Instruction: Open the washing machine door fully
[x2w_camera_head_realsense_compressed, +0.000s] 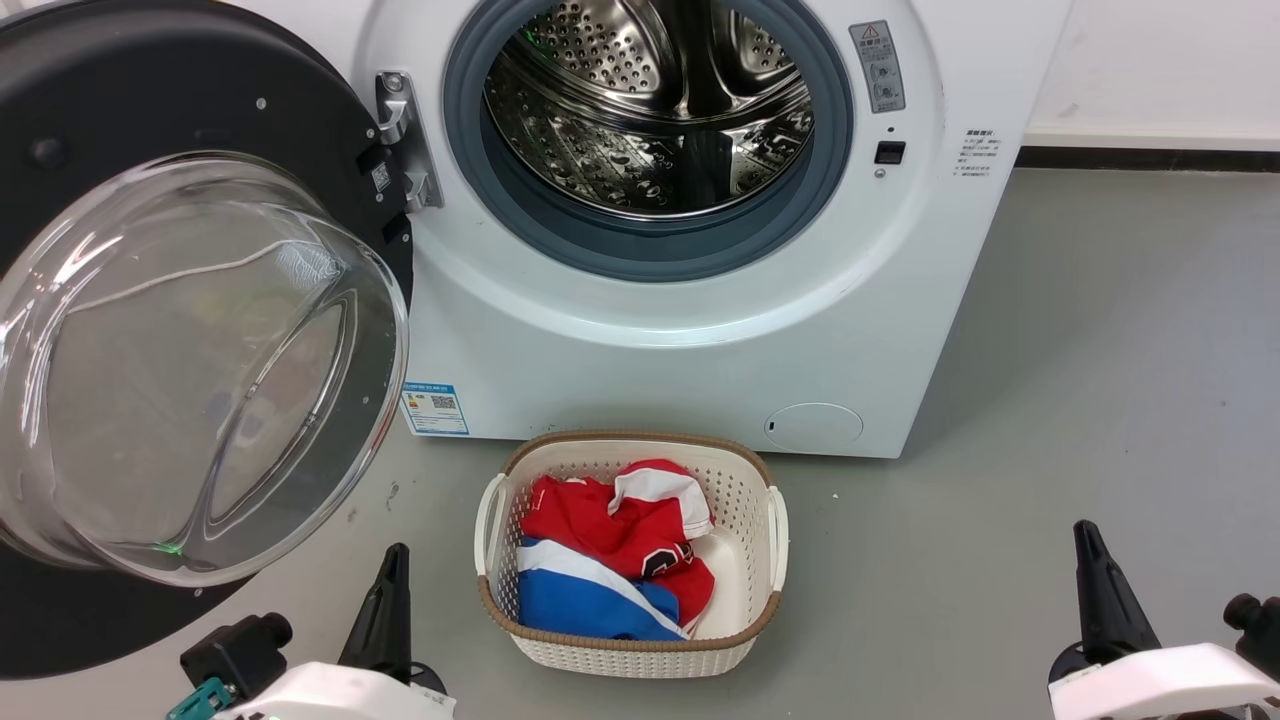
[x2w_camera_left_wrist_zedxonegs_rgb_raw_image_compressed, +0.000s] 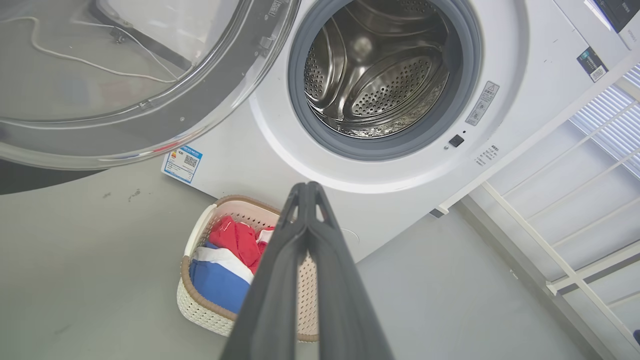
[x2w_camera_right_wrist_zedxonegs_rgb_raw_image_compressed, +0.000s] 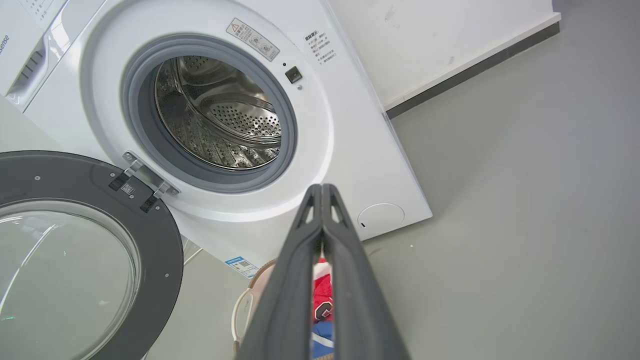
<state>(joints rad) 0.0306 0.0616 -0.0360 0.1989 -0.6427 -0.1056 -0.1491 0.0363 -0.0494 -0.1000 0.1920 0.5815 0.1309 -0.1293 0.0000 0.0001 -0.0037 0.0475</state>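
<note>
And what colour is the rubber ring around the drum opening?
Grey-blue rubber gasket, clearest in the head view.

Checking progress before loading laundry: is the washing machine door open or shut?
Open: the washing machine door stands swung out on its hinge, leaving the drum exposed.

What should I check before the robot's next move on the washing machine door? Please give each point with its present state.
1. Washing machine door swung clear of the drum opening: ok.
2. Door at its full-open stop: cannot tell.
3. Left gripper shut, empty, apart from the door: ok.
4. Right gripper shut, empty, touching nothing: ok.
5. Laundry basket of red and blue clothes not touching the door: ok.
</note>
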